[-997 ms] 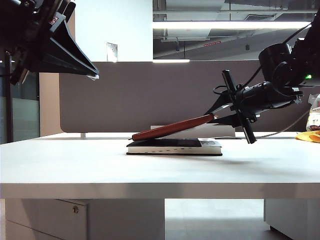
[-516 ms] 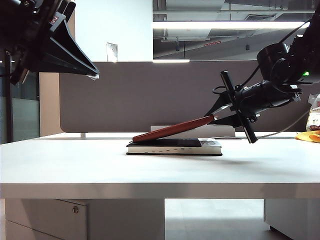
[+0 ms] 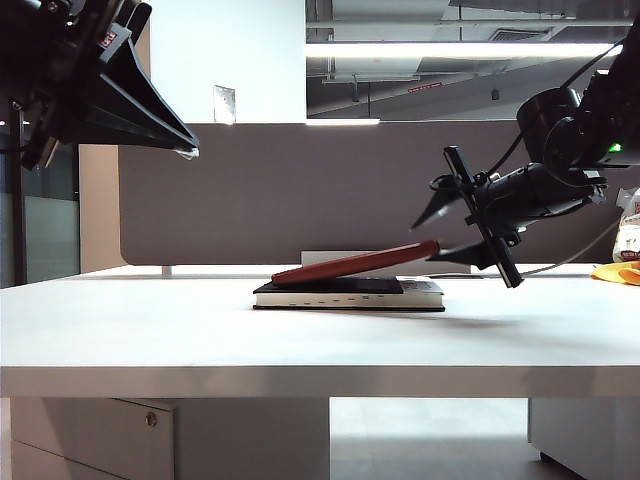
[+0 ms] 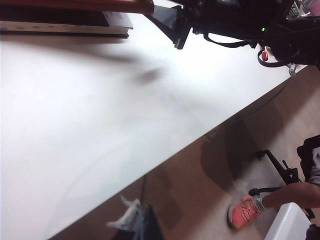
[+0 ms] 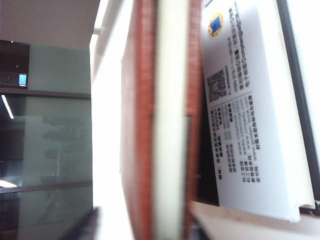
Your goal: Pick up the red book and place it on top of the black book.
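My right jaws stand spread apart: in the exterior view my right gripper (image 3: 432, 233) hangs at about three o'clock from the books, one finger pointing down and left above the raised end of the red book (image 3: 355, 264) and the other reaching low beneath it, with the book's end lying between them. Whether the lower finger still touches the cover I cannot tell. The red book is tilted, its low end, at nine o'clock, resting on top of the black book (image 3: 347, 294) and its high end, at three o'clock, lifted toward my right fingers. The black book lies flat on the white table (image 3: 150, 330), near the middle of it. From my right wrist I look straight along the red book's edge (image 5: 167, 125): two red covers with pale pages between, and beside it the black book's white printed patch (image 5: 247, 110), close but angled away. My left gripper shows only as a dark mass high at ten o'clock of the exterior view, well apart from both books, and its jaws stand shut. My left wrist camera sees bare tabletop, the two books at its far edge (image 4: 75, 6), and my right arm (image 4: 235, 22) beside them.
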